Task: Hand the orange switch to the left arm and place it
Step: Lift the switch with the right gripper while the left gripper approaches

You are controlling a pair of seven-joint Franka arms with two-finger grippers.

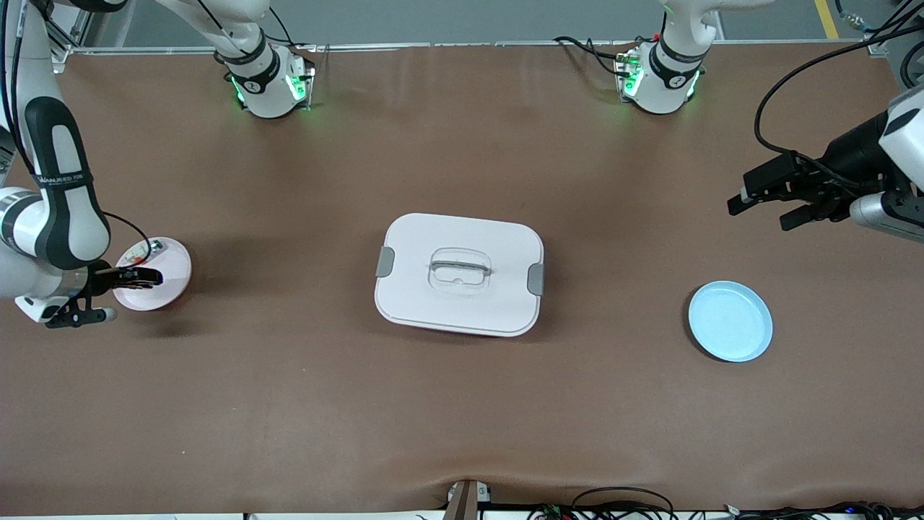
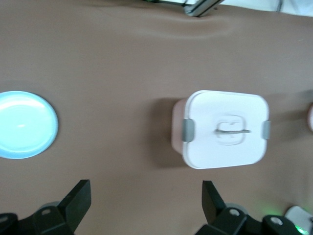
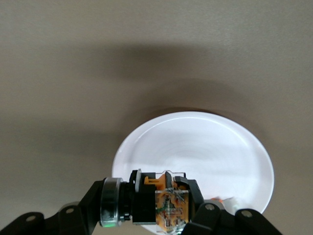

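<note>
Two plates flank the box [image 1: 459, 274], right end effector [image 1: 144, 277] clamping orange switch [image 3: 156, 201], left end effector [image 1: 766, 205] apart.

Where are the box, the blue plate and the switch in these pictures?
box [image 1: 462, 245], front view, on the flat lid above the handle
blue plate [image 1: 730, 321], front view, on its middle
switch [image 3: 146, 201], right wrist view, on its black body between the fingers

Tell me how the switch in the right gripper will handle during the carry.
The orange switch looks rigid and probably light, so it should not sag. The right gripper, over the pink plate, clamps it end to end; it might twist or slip between the fingers. Its clear end with exposed contacts looks somewhat delicate.
</note>
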